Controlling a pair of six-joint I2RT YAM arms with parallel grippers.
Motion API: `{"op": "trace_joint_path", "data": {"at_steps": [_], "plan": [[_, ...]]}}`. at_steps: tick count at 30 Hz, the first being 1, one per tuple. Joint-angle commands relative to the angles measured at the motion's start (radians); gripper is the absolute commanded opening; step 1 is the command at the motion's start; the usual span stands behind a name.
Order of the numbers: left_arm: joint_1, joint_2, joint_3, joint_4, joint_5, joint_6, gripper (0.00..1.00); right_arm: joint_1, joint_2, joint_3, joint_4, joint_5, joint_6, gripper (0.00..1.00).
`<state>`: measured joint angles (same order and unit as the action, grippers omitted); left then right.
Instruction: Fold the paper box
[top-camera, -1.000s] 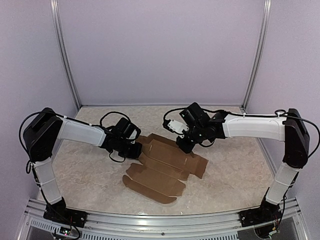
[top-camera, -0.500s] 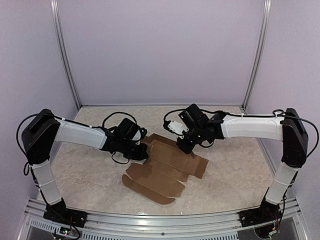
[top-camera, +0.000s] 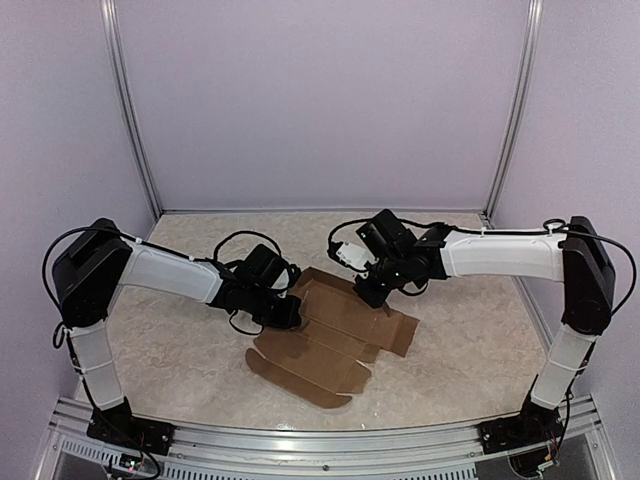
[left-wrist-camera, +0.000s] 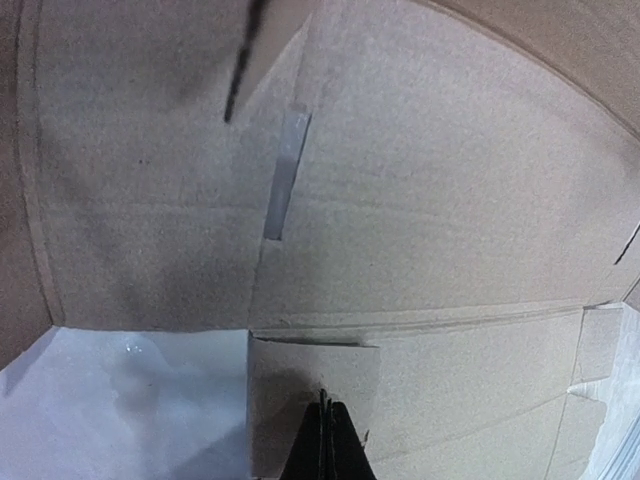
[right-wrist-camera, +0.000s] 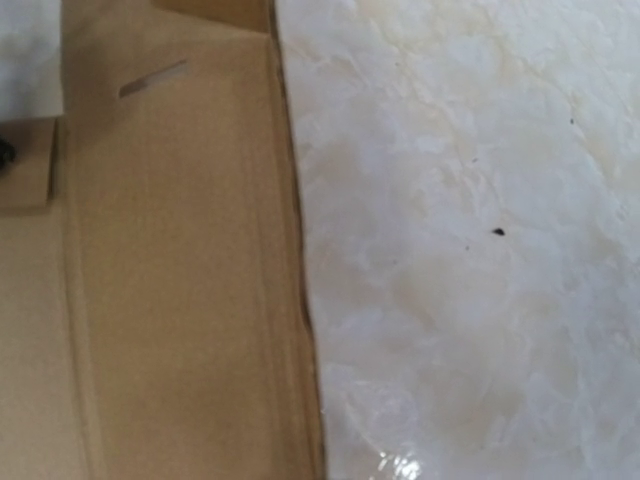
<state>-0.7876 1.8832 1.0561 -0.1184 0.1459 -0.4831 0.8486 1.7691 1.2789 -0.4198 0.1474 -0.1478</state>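
Flat brown cardboard paper box (top-camera: 330, 335), creased flaps

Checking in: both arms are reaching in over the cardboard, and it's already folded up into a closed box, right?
No. The paper box is not folded up: it lies spread out as a die-cut sheet on the table. Both arms do reach in over it, the left pincer at its left edge, the right pincer at its far edge. The top external view shows this.
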Motion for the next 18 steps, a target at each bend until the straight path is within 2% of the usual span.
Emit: {"op": "trace_joint_path", "data": {"at_steps": [1, 7, 18], "plan": [[-0.013, 0.056, 0.019, -0.005, -0.005, 0.014, 0.00, -0.002, 0.017, -0.013, 0.001, 0.017, 0.014, 0.00], [-0.013, 0.048, 0.022, -0.026, -0.031, 0.029, 0.00, -0.003, 0.011, -0.013, -0.003, 0.031, 0.017, 0.00], [0.050, -0.093, 0.005, -0.084, -0.062, 0.070, 0.00, 0.016, -0.027, -0.043, 0.020, 0.071, -0.047, 0.00]]}}
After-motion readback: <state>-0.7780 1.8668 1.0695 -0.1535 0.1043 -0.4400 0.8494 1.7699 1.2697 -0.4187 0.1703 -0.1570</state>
